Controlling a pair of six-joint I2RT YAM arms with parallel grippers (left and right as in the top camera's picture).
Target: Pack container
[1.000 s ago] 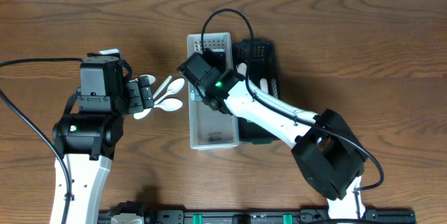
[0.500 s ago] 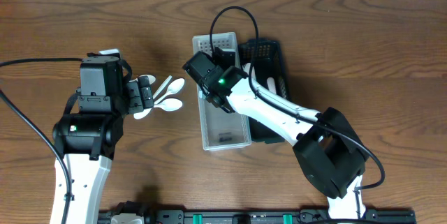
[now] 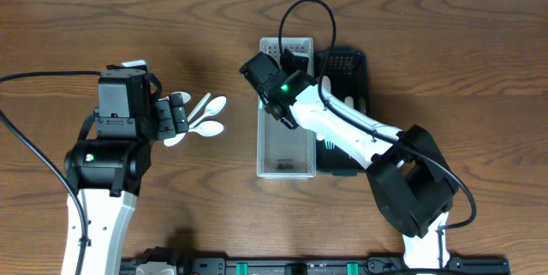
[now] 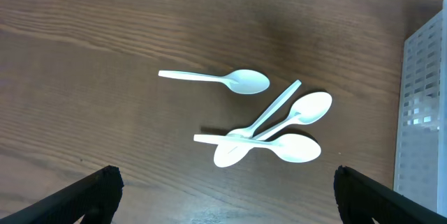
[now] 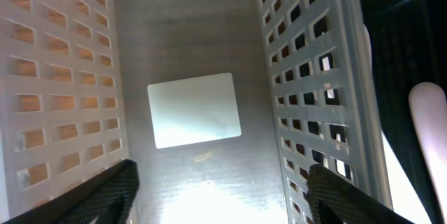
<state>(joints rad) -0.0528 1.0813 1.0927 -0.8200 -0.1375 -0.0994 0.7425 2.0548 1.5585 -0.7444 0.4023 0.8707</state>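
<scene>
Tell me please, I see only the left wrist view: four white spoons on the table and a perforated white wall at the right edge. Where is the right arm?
Observer: The right fingers are spread open at the far end of the white bin.
Operator: Is anything in this bin?
Observer: No spoon shows; the right wrist view sees only a pale label on its floor.
Operator: Any other container?
Observer: A black bin stands against its right side, with white pieces inside.
</scene>
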